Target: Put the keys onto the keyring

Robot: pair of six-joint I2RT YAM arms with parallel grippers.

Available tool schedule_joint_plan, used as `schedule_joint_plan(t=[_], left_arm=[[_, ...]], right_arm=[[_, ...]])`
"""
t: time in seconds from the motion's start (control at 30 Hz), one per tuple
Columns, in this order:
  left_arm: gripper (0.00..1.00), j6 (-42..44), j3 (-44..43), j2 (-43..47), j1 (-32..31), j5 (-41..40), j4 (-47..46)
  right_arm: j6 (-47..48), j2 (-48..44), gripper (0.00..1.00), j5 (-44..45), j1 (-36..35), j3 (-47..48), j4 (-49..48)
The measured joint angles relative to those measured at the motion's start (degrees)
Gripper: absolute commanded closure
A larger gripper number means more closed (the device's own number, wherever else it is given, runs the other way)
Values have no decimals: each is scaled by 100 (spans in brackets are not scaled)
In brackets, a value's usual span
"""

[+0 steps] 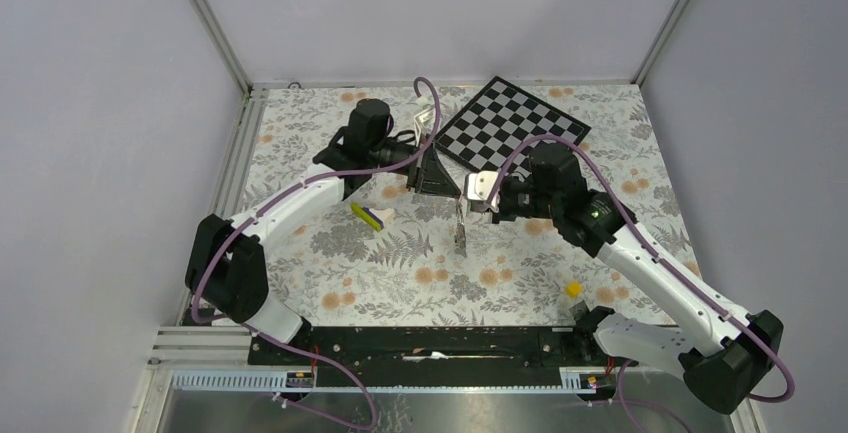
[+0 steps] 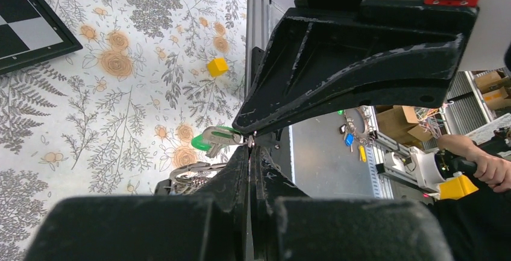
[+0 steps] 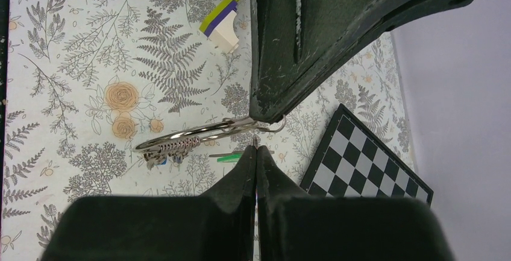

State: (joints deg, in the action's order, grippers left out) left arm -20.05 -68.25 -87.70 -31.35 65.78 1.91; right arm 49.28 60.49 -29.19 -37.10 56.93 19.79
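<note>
My two grippers meet tip to tip above the middle of the flowered table. The left gripper [image 1: 450,191] [image 2: 250,145] is shut, and in the right wrist view its fingertip [image 3: 268,114] pinches one end of the silver keyring [image 3: 193,135] [image 2: 190,169]. Several small keys [image 3: 161,158] [image 1: 460,236] hang bunched on the ring's far side. The right gripper [image 1: 468,205] [image 3: 256,150] is shut on the thin blade of the green-headed key [image 3: 232,157] [image 2: 206,142], right beside the ring's held end. The blade's tip is hidden between the pads.
A yellow-white-purple wedge block [image 1: 369,215] [image 3: 224,17] lies left of the grippers. A small yellow cube [image 1: 574,289] [image 2: 217,66] sits front right. A checkerboard [image 1: 512,125] [image 3: 367,164] lies at the back, close behind the grippers. A metal rail [image 1: 240,153] borders the table's left side.
</note>
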Motion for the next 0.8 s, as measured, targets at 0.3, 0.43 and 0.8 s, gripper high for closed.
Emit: schedule_joint_plan(t=[0.3, 0.43, 0.8], left_arm=[[100, -101, 0, -66, -94, -37, -37], [100, -101, 2, -66, -96, -70, -39], [100, -101, 2, -66, -111, -111, -39]], right_arm=[[0, -76, 100, -44, 0, -2, 4], [0, -83, 100, -46, 0, -2, 4], [2, -138, 100, -52, 0, -2, 2]])
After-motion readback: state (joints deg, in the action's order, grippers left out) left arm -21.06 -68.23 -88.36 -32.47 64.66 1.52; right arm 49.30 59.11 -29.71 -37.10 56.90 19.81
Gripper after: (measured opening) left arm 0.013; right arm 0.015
